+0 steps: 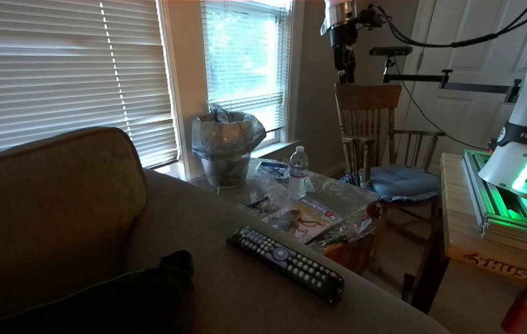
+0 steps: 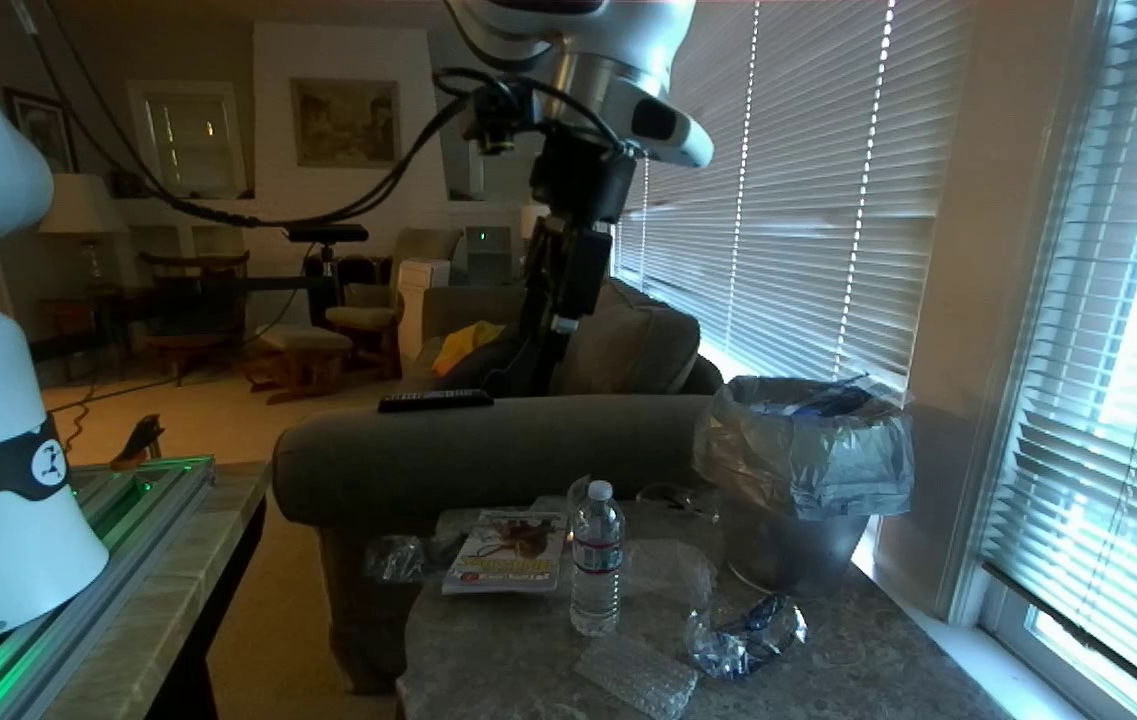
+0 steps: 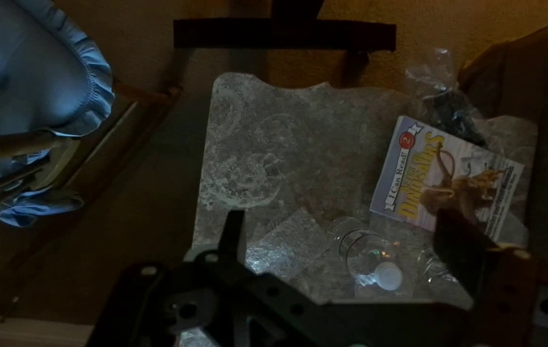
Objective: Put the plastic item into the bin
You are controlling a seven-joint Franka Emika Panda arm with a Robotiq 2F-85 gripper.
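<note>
The round grey bin (image 1: 226, 171) stands at the window end of the low table, lined with a shiny bag; it also shows in an exterior view (image 2: 778, 550). Several plastic items lie on the table, so which one is meant I cannot tell: a clear water bottle (image 2: 596, 575) standing upright, a flat bubble-wrap piece (image 2: 638, 675), a crinkled clear wrapper with dark blue parts (image 2: 746, 635), and a clear bag with something dark (image 3: 452, 113). My gripper (image 3: 343, 214) is open and empty, pointing down high above the table; both exterior views show it (image 1: 346, 74), (image 2: 553, 345).
A dinosaur book (image 3: 447, 178) lies beside the bottle. The sofa arm (image 2: 528, 440) with a black remote (image 1: 286, 262) borders the table. A wooden chair (image 1: 370, 97) with a blue cushion stands opposite. Window blinds (image 2: 808, 200) rise behind the bin.
</note>
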